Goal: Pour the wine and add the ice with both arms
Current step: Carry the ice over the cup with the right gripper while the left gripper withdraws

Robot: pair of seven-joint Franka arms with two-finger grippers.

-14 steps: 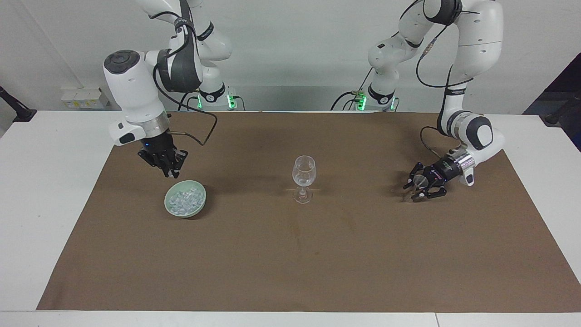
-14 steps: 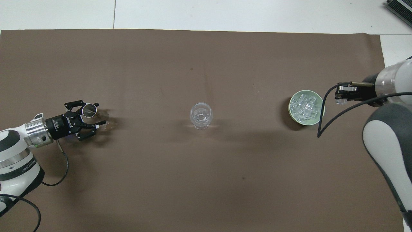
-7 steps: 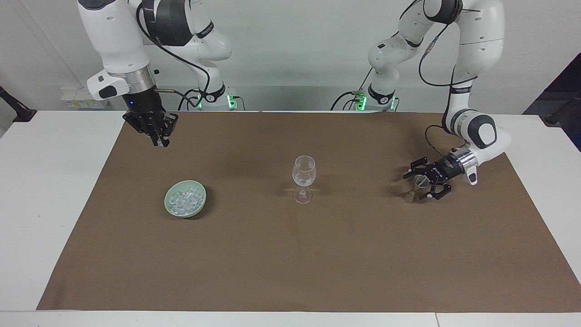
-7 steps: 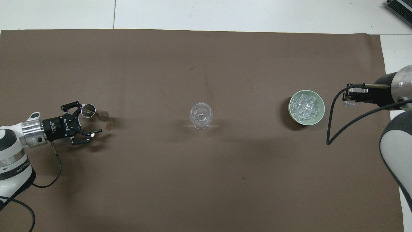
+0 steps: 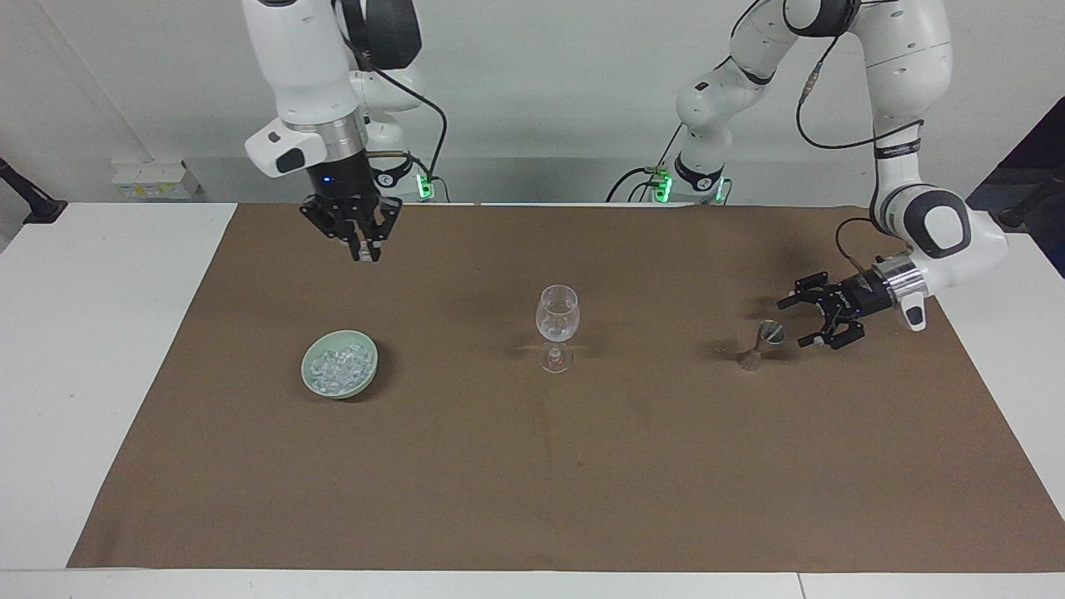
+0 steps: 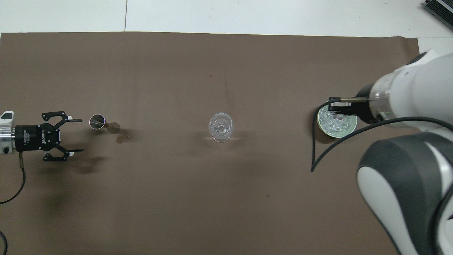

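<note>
- Mid-mat on the bench (image 5: 50, 349), a stemmed wine glass (image 5: 557, 320) stands upright, on its own, w/ nothing touching it.
- Toward the right arm's end sits a pale green bowl (image 5: 339, 363) w/ the ice (image 5: 337, 366) heaped in it: small clear chunks.
- Right gripper (image 5: 364, 249) hangs high in the air, pointing down, over the brown mat (image 5: 532, 499) at the robots' edge. Jaws are together; a tiny pale bit shows at the tips, can't tell what it is.
- From the overhead cam that gripper (image 6: 334, 106) covers the bowl's rim (image 6: 324, 127), but it's well above it, not touching.
- Toward the left arm's end, a small shiny metal measuring cup (image 5: 764, 343) w/ a round mouth stands on the mat, a small wet-looking patch beside it.
- Left gripper (image 5: 811, 320) is low, lying nearly level, just beside the cup but clear of it. Jaws are wide apart and hold nothing.
</note>
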